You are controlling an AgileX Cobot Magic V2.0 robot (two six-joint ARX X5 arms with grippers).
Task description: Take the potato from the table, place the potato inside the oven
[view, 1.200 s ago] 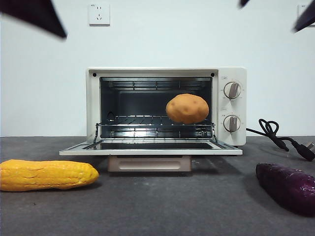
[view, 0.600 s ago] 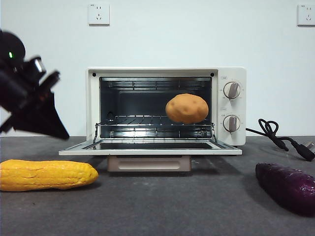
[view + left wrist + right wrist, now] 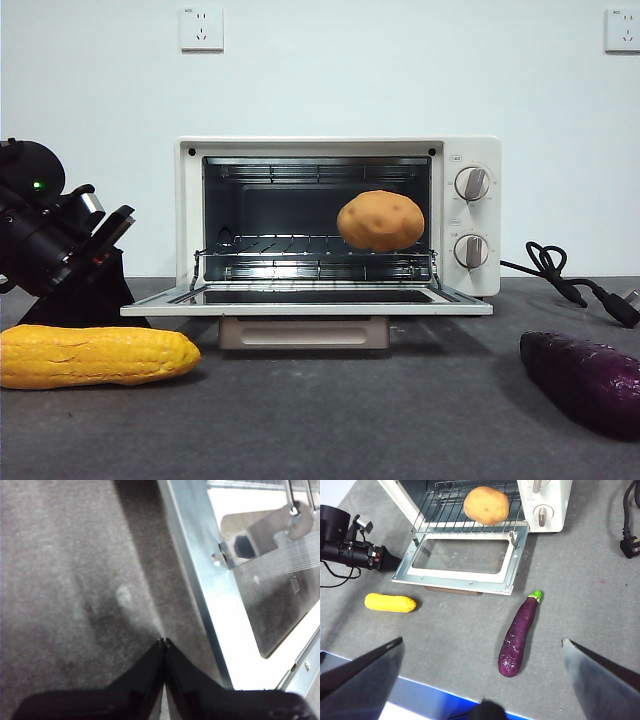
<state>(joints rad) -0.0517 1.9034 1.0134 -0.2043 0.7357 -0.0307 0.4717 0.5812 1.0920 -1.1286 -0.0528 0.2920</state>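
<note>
The potato (image 3: pixel 380 221) already rests on the rack inside the oven (image 3: pixel 338 215). My left gripper (image 3: pixel 163 641), jaws pressed together and empty, sits low just beside the open door's (image 3: pixel 220 605) left edge, nearer it than my wide-open right gripper (image 3: pixel 482 650).

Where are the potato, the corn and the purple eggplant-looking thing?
potato (image 3: pixel 380 221), front view, middle of its tan skin, on the oven rack.
corn cob (image 3: pixel 95 355), front view, middle of its yellow body.
purple vegetable (image 3: pixel 518 633), right wrist view, mid-length of its dark body.
</note>
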